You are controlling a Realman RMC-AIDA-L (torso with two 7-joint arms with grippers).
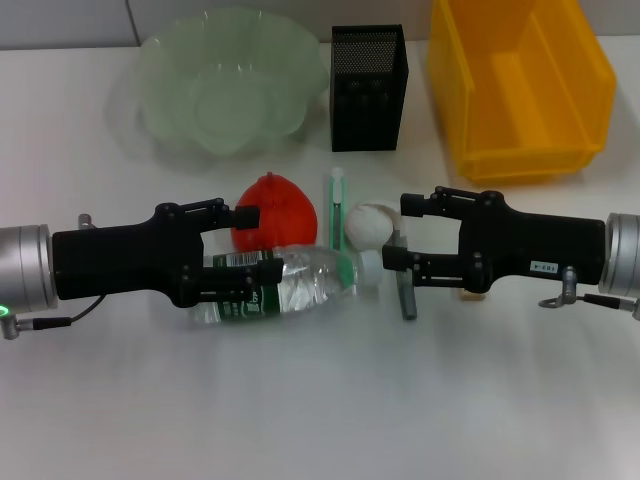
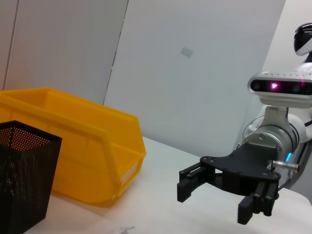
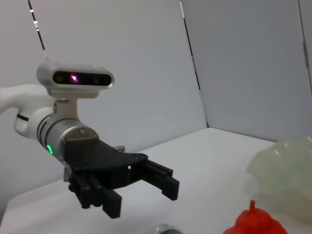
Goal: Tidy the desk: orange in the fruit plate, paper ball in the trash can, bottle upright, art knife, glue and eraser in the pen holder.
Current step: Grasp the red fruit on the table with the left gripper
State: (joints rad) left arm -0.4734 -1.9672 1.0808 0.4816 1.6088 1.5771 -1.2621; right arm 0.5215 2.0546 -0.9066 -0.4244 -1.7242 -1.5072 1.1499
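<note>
Bottle point(image 1: 285, 285) lies on its side, long axis across the desk, cap toward the open right gripper point(image 1: 400, 232), body under the nearer, open left gripper point(image 1: 250, 250)

The left gripper point(image 1: 252, 250) covers part of the bottle point(image 1: 290, 285) and the orange's point(image 1: 275, 212) left side. Under the right gripper point(image 1: 398, 232), a small beige thing point(image 1: 472, 294) barely shows. The trash can point(image 1: 520, 80) is cropped at the head view's top edge.

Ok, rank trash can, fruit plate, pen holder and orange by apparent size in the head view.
1. Fruit plate and trash can: alike, no clear order.
2. Pen holder.
3. Orange, partly hidden by the left gripper.
</note>
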